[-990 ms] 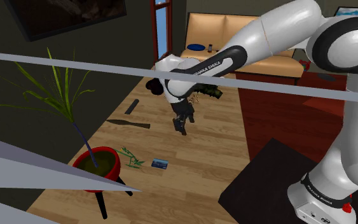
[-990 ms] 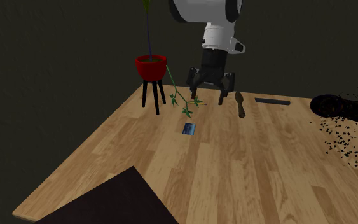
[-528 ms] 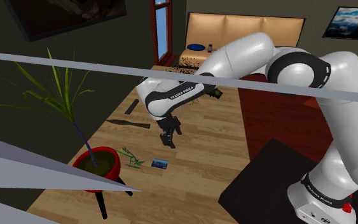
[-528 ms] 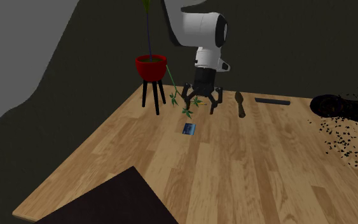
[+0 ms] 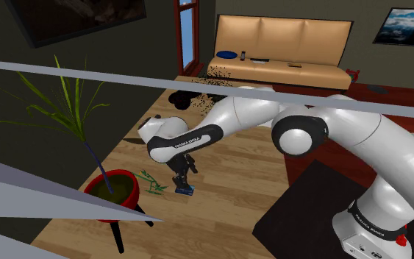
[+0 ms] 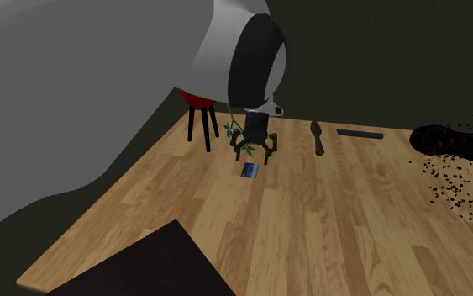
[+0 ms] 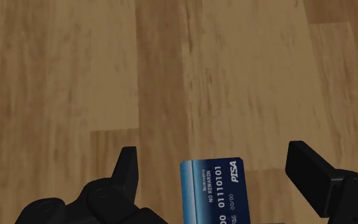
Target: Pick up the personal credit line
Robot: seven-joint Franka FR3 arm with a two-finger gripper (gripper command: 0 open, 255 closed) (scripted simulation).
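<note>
The pincer (image 7: 214, 158) stands open just above the blue card (image 7: 213, 191), which lies flat on the wooden counter (image 7: 75, 76) between its fingers. Card not yet gripped. Remaining: lower, close, lift.

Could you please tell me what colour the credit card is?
The credit card is blue with white lettering, clearest in the wrist view.

Blue card (image 7: 212, 191) is showing white print: "PISA", "01110101", "NO REWARDS", "00/00". One smaller line above these is staying unreadable. Arm (image 5: 187, 142) is carrying white lettering "FRANKA EMIKA" along its dark forearm section.
</note>
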